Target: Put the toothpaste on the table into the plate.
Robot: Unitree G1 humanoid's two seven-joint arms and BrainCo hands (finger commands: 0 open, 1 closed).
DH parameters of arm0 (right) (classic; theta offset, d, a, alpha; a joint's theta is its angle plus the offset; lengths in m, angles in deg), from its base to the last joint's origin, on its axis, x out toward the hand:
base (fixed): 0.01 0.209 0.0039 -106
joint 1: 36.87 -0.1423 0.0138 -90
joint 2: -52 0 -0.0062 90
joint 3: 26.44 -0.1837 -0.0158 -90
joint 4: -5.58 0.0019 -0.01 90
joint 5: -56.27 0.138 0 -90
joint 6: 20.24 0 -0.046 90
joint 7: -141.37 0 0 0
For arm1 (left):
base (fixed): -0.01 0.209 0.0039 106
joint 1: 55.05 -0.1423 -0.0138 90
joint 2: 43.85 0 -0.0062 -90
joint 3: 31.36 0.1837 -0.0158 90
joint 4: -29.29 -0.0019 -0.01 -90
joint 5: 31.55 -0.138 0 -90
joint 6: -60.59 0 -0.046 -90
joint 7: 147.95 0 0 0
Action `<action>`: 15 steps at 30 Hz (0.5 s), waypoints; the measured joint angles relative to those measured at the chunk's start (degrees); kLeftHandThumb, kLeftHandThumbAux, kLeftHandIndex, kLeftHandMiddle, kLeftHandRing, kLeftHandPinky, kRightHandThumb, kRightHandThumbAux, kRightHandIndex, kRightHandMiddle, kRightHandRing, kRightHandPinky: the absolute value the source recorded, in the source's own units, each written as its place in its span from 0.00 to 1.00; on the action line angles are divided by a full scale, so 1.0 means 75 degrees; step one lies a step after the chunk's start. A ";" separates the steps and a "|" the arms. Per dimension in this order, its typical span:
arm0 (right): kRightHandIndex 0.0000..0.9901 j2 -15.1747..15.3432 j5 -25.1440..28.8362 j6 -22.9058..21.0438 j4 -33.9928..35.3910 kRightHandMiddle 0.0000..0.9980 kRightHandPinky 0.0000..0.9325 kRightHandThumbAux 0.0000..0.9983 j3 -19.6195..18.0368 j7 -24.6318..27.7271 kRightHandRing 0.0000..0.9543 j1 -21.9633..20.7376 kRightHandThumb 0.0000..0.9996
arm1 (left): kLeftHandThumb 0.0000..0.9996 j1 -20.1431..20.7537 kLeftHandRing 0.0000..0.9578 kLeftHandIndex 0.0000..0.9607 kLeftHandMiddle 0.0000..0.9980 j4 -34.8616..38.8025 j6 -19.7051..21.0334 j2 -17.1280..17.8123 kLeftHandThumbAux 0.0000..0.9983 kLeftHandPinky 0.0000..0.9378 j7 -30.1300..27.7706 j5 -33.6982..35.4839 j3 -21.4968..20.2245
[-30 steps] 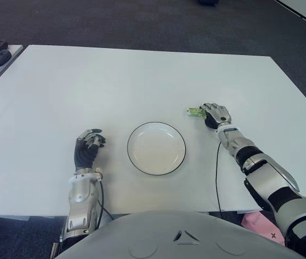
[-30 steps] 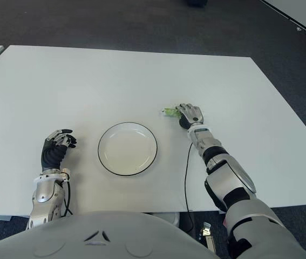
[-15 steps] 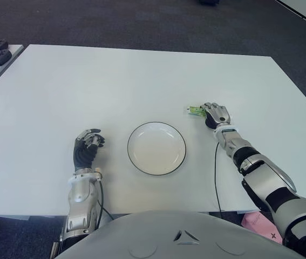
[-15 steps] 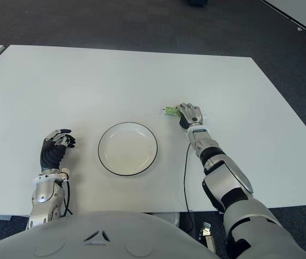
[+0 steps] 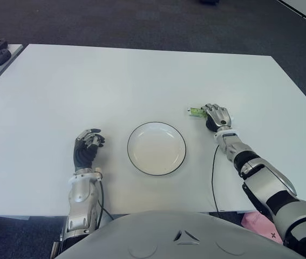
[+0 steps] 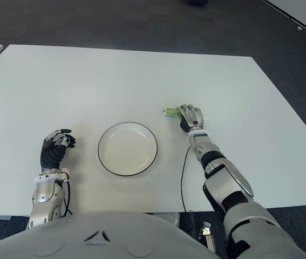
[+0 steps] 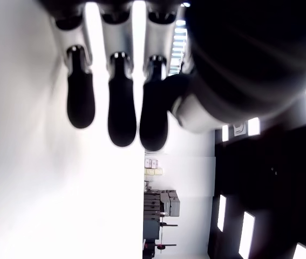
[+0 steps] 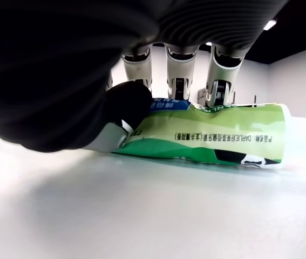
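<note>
The right robot hand (image 5: pixel 217 116) closes its fingers on the toothpaste (image 8: pixel 206 135), lying flat on the counter (image 5: pixel 142 81), long axis pointing left toward the plate (image 5: pixel 156 148). The left robot hand (image 5: pixel 88 145), curled and empty, is lower left.

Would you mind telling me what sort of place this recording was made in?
Probably an office or lab room set up for robot trials: a big white table on dark carpet, with only a plate and the toothpaste under the right hand; the left hand shows left of the plate.
</note>
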 measured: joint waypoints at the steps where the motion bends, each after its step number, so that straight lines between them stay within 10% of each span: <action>1: 0.39 0.0004 0.0027 0.0025 0.0000 0.55 0.97 0.68 -0.0007 -0.0071 0.91 0.0026 0.85 | 0.70 -0.0001 0.60 0.45 0.60 0.0000 0.0000 0.0000 0.72 0.60 0.0000 0.0000 0.0000; 15: 0.40 0.0020 0.0502 0.0507 0.0006 0.55 0.94 0.68 -0.0442 -0.1134 0.92 0.0297 0.85 | 0.69 0.0005 0.61 0.45 0.60 -0.0001 0.0001 0.0016 0.72 0.60 0.0000 -0.0004 -0.0005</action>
